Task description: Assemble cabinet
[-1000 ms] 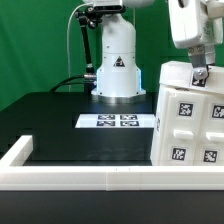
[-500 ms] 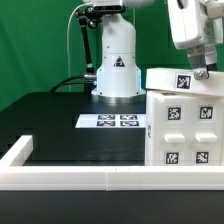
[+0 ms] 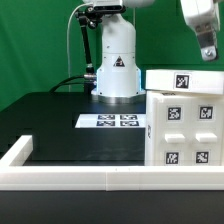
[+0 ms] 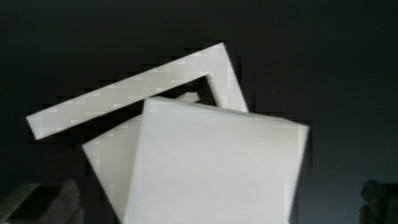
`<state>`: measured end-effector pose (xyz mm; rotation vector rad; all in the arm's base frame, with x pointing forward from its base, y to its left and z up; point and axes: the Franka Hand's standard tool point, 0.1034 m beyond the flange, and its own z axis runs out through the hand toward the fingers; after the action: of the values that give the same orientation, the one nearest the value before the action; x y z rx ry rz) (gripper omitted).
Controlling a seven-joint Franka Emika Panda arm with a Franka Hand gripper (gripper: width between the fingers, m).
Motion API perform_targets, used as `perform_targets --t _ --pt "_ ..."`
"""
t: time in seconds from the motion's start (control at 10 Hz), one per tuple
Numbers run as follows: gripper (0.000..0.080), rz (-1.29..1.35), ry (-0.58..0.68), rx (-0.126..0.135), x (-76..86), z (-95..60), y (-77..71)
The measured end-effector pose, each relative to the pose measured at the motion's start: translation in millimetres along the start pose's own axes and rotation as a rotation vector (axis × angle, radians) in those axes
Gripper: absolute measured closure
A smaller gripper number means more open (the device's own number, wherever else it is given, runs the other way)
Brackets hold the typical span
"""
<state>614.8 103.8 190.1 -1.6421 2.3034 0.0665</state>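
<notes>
The cabinet [image 3: 185, 125] is a large white box standing upright at the exterior view's right, its tagged face toward the camera and one tag on its top [image 3: 183, 80]. My gripper [image 3: 206, 45] hangs in the air above its top right corner, clear of it and empty. In the wrist view the cabinet [image 4: 214, 160] fills the middle, well below the gripper [image 4: 206, 205]. The two dark fingertips [image 4: 36, 205] sit far apart at the picture's edges, so the jaws stand open. A white angled strip [image 4: 134, 95] shows beyond the cabinet; I cannot tell what it is.
The marker board [image 3: 118, 121] lies flat on the black table in front of the arm's white base [image 3: 117, 60]. A long low white border rail [image 3: 80, 178] runs along the front edge and turns back at the exterior view's left [image 3: 15, 152].
The cabinet went from tilted to upright. My gripper has let go of its top edge and risen straight up, clear of it.
</notes>
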Motion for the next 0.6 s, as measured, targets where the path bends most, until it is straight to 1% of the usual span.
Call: perform_targets --t 0.2,0.3,0.4,0.5,0.6 --pt "0.0003 -0.029 0.004 -0.006 1.3 4.0 2.0" --pt "0.0003 -0.13 0.011 -0.018 2.4 4.6 2.8" --pt "0.0003 -0.3 0.011 -0.052 2.6 5.3 3.2" --pt "0.0003 -0.418 0.005 -0.079 0.4 3.6 1.6" --pt "0.0003 -0.6 0.009 -0.12 -4.2 1.6 2.2"
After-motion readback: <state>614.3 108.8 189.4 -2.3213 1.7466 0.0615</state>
